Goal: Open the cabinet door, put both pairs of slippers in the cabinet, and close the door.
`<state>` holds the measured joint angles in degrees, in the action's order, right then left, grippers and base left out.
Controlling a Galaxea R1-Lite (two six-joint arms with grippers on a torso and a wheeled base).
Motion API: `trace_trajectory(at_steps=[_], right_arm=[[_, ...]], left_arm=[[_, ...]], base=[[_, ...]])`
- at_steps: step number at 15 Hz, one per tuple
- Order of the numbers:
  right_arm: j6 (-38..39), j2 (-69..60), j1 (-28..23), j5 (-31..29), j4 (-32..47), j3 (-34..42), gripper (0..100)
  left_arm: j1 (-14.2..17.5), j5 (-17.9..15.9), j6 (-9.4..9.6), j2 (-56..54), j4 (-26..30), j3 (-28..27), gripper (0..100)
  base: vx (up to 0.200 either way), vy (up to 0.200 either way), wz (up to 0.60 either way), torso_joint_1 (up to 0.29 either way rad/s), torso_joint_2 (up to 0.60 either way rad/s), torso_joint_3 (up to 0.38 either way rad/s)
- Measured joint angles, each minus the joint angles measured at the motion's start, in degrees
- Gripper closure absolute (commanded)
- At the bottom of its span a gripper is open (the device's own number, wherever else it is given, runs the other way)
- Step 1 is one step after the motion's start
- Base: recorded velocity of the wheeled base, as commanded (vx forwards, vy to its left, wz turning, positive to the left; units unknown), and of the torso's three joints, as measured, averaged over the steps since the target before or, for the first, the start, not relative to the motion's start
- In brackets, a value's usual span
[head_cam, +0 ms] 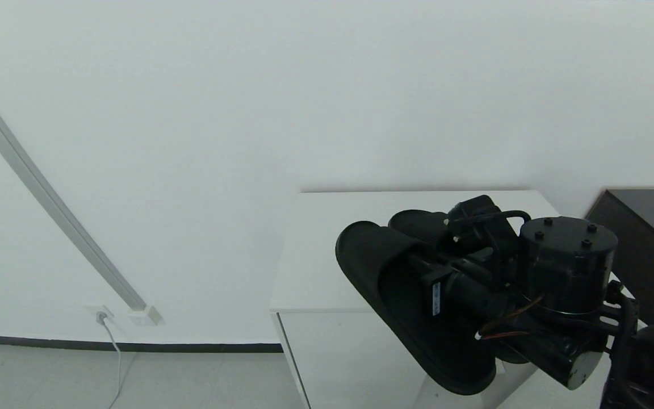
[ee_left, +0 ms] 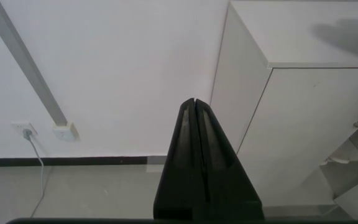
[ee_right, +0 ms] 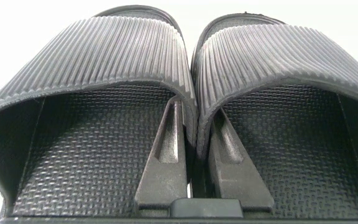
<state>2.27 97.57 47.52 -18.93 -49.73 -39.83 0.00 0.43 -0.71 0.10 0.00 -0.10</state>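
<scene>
Slippers (ee_right: 104,56), a black pair, hang at the head view's lower right, their touching inner walls pinched by the right gripper (ee_right: 196,115). The left gripper (ee_left: 195,107) is closed, empty. Behind, the white cabinet (head_cam: 327,250); open floor (head_cam: 191,380) lower left.

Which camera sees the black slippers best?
The right wrist view: both slippers close up, side by side, ribbed straps clear, the right gripper pinching their inner edges. The head view shows them near the white cabinet, partly hidden by the gripper. The left wrist view faces the cabinet instead.
</scene>
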Motion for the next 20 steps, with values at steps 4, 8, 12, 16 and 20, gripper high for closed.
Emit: trace_trajectory(at_steps=[4, 8, 12, 16, 20], right_arm=[[-1.0, 0.0, 0.0, 0.0, -0.1, 0.9, 100], [-1.5, 0.0, 0.1, 0.0, -0.1, 1.4, 100], [-1.6, 0.0, 0.1, 0.0, 0.0, 1.5, 100], [-1.6, 0.1, 0.4, 0.0, -0.1, 1.9, 100], [-1.6, 0.2, 0.6, 0.0, -0.2, 2.0, 100]], left_arm=[[0.0, 0.0, -0.05, 0.0, 0.0, 0.0, 100], [0.0, 0.0, -0.05, 0.0, 0.0, 0.0, 100], [0.0, 0.1, -0.07, 0.0, 0.0, 0.0, 100], [0.0, 0.1, -0.07, 0.0, 0.0, 0.0, 100], [0.0, 0.1, -0.13, 0.0, 0.0, 0.0, 100]], base=[[-0.15, 0.0, 0.0, 0.007, 0.0, 0.001], [-0.2, 0.0, 0.0, -0.007, 0.0, 0.002], [-0.15, 0.0, 0.0, -0.001, 0.0, 0.004], [0.0, 0.0, 0.0, 0.0, 0.0, 0.0], [0.0, 0.0, 0.0, 0.0, 0.0, 0.0]])
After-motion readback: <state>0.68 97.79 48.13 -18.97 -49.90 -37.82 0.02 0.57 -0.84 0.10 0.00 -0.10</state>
